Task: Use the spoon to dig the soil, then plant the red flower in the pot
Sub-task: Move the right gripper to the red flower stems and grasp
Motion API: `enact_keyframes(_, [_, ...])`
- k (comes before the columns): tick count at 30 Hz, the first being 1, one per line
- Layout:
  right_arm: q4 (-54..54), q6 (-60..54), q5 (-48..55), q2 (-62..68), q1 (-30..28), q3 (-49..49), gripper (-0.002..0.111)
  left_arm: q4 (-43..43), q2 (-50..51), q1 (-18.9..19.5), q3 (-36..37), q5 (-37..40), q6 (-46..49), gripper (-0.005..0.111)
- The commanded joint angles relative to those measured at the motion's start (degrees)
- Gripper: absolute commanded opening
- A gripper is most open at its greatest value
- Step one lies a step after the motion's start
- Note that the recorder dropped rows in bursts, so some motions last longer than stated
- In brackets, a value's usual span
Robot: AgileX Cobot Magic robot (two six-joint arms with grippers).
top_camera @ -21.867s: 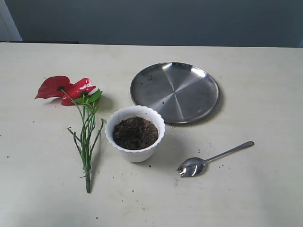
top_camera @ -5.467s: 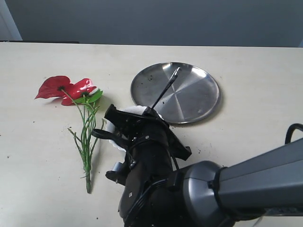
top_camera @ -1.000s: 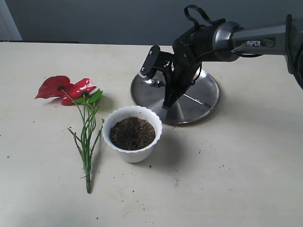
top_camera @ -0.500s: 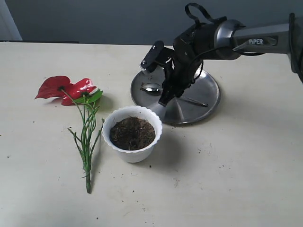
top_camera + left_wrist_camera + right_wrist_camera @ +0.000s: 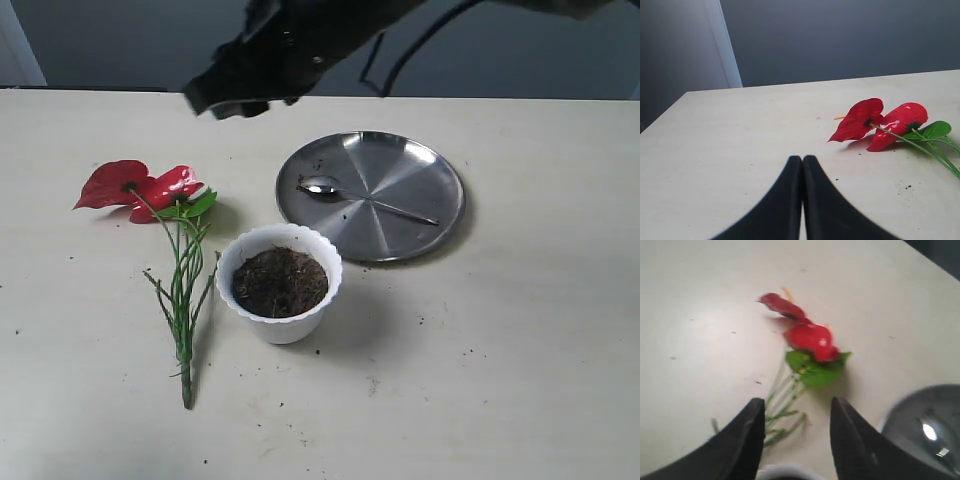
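The silver spoon [image 5: 365,200] lies loose on the round steel plate [image 5: 425,165], bowl end to the left. The white scalloped pot [image 5: 280,325] stands in front of the plate, with dark soil [image 5: 280,282] inside. The red flower [image 5: 140,185] lies flat on the table left of the pot, its stems pointing toward the front edge. My right arm [image 5: 290,45] is a blurred dark shape high above the table's back. My right gripper [image 5: 797,402] is open and empty, above the flower [image 5: 807,337] and the pot's rim [image 5: 782,472]. My left gripper [image 5: 802,159] is shut, well above bare table beside the blooms [image 5: 875,122].
Stray crumbs of soil dot the table [image 5: 520,380] around the pot and a few lie on the plate. A dark wall runs behind the table's far edge.
The right gripper has opened and let go of the spoon, which now rests on the plate. The arm has risen and swung left, toward the flower. Pot and flower have not moved.
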Motion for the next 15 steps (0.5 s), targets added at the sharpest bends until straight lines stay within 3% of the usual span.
enact_keyframes(1, [-2.03,9.04,-2.85,1.54,8.5,-3.29,0.042,-0.44,-0.3,-0.41,-0.21,-0.08,-0.22,0.0])
enact_keyframes(6, [-15.22,23.62,-1.08,7.93,12.54,-9.04,0.043,-0.44,-0.3,-0.41,-0.21,-0.08,-0.22,0.0])
enact_keyframes(8, [-18.43,30.09,1.41,10.9,12.97,-11.94,0.048,-0.44,-0.3,-0.41,-0.21,-0.08,-0.22,0.0])
enact_keyframes(10, [-18.31,32.91,4.64,14.22,12.97,-15.59,0.056,-0.44,-0.3,-0.41,-0.21,-0.08,-0.22,0.0])
enact_keyframes(15, [-18.02,36.23,12.19,20.82,12.97,-24.02,0.057,-0.44,-0.3,-0.41,-0.21,-0.08,-0.22,0.0])
